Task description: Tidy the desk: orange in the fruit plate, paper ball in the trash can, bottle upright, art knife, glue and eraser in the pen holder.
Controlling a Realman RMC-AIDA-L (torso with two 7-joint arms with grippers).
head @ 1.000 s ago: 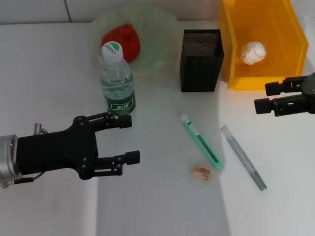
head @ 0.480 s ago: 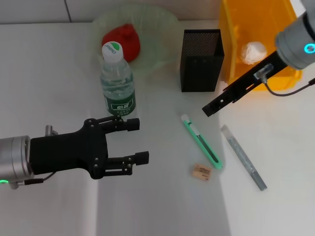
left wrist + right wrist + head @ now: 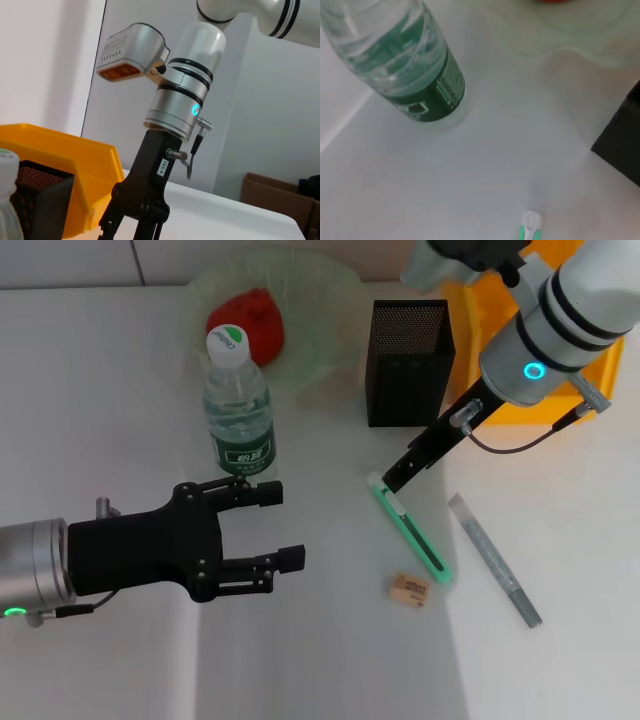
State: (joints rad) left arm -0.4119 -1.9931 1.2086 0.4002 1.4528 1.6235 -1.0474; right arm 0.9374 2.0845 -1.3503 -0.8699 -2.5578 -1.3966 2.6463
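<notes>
My right gripper [image 3: 393, 480] points down at the white far end of the green art knife [image 3: 415, 535], just above it, fingers wide apart and empty. The knife's tip also shows in the right wrist view [image 3: 530, 226]. A grey glue stick [image 3: 495, 560] lies to the knife's right and a tan eraser [image 3: 409, 589] by its near end. The black mesh pen holder [image 3: 410, 360] stands behind them. The bottle [image 3: 238, 405] stands upright. The orange [image 3: 247, 320] lies in the green fruit plate [image 3: 320, 300]. My left gripper [image 3: 285, 525] is open and empty, in front of the bottle. The paper ball is hidden.
The yellow trash can [image 3: 478, 390] stands at the back right, partly behind my right arm. The bottle [image 3: 405, 65] and the pen holder's corner [image 3: 625, 145] show in the right wrist view. White table lies in front of the eraser.
My right arm has swung from beside the trash can leftward and down to the knife's far end. My left gripper has moved slightly to the right.
</notes>
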